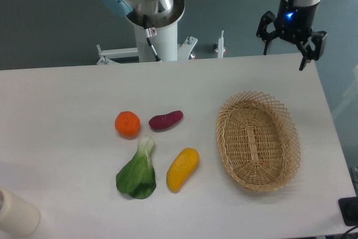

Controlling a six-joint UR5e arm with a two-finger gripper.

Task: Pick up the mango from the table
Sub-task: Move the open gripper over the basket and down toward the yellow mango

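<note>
The mango [182,169] is a smooth yellow oval shading to orange at its upper end. It lies on the white table [67,110] a little right of centre near the front. My gripper [287,50] hangs high above the table's far right edge, far from the mango. Its black fingers [307,53] are spread apart and hold nothing.
A round orange fruit [127,123] and a dark purple sweet potato [165,120] lie behind the mango. A green bok choy [138,172] lies to its left. A woven wicker basket [257,141] sits to its right. A white cylinder [15,212] stands at the front left corner.
</note>
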